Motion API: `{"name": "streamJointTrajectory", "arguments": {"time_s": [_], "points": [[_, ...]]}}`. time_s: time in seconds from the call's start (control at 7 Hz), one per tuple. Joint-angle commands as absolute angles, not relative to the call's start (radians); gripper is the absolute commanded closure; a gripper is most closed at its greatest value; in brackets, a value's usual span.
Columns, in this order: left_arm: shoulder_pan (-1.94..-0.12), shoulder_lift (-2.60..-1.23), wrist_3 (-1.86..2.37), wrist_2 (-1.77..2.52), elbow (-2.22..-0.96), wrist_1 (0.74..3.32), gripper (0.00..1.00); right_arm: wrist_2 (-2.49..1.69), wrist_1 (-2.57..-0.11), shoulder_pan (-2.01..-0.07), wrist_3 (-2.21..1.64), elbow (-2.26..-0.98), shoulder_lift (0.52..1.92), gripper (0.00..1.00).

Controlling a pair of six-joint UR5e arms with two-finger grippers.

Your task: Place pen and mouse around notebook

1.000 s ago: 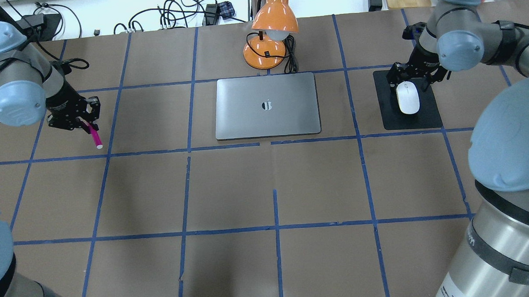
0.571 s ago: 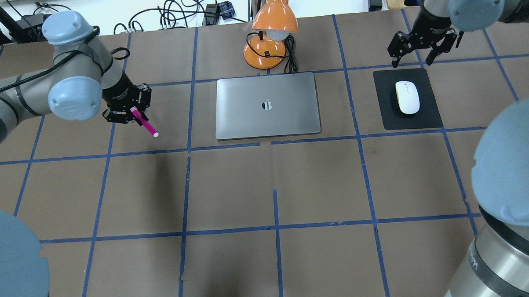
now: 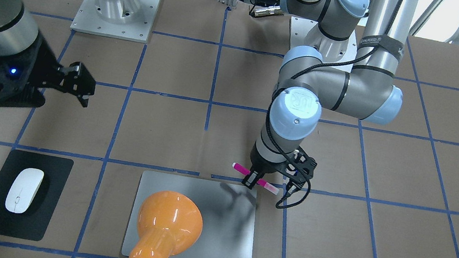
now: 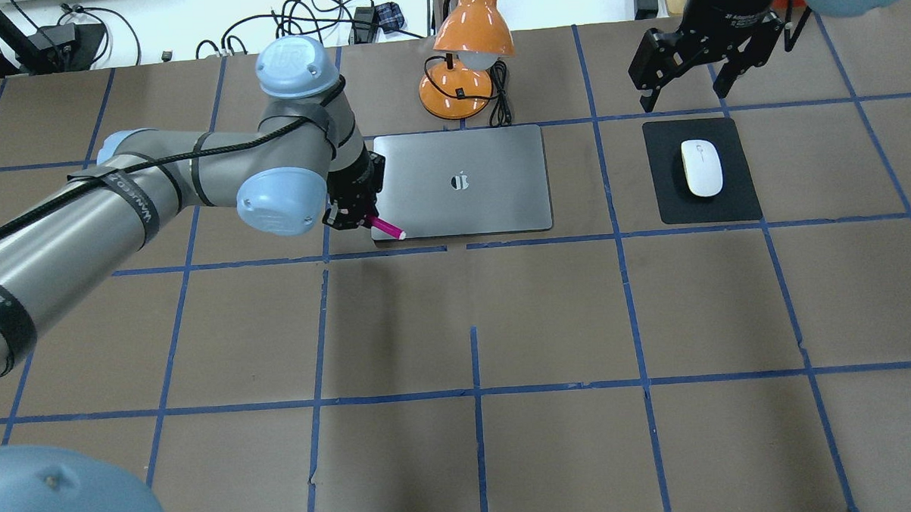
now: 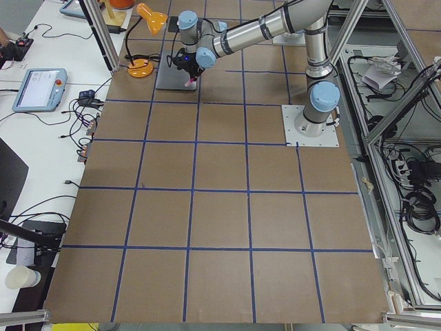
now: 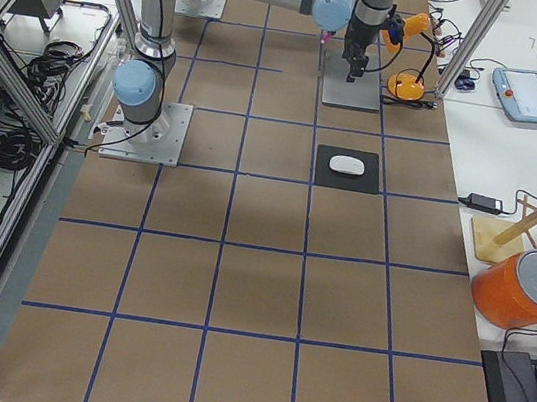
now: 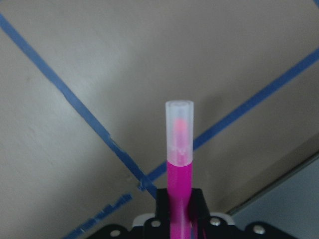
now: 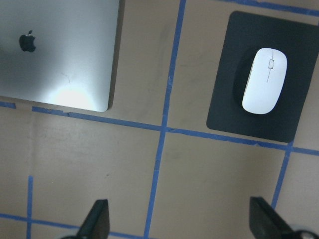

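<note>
Left gripper [image 4: 352, 217], clamped on pen [image 4: 386, 229], has reached notebook [image 4: 490, 156] at 7 o'clock: still carrying it onward. Right gripper [image 4: 683, 89], wide open, empty, has left mouse [image 4: 702, 168] at 3 o'clock.

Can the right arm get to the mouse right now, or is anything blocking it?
Probably yes: the right gripper hangs open nearby, and the mouse lies uncovered on the black pad.

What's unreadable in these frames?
- Overhead: rear end of pen, hidden by left gripper.
- Front-facing: notebook logo, covered by lamp.
- Left wrist: gripper's hold on pen, cut off by bottom edge.
- Exterior left: too small to tell if pen touches notebook.
</note>
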State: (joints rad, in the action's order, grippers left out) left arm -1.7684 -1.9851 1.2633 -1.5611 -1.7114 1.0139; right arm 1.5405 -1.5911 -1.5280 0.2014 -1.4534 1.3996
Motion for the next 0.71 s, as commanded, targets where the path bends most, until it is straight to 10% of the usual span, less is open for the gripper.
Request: {"name": "streamJointTrajectory", "arguments": {"time_s": [0.0, 0.57], "points": [[-1.871, -2.002, 1.464, -1.559, -1.713, 1.008, 1.0, 1.543, -1.754, -1.552, 0.15, -1.557, 1.46, 0.0], [-1.936, -2.01, 1.669, -1.499, -1.764, 1.006, 1.0, 1.546, -1.591, -1.578, 0.035, -1.459, 1.391, 0.0]]}}
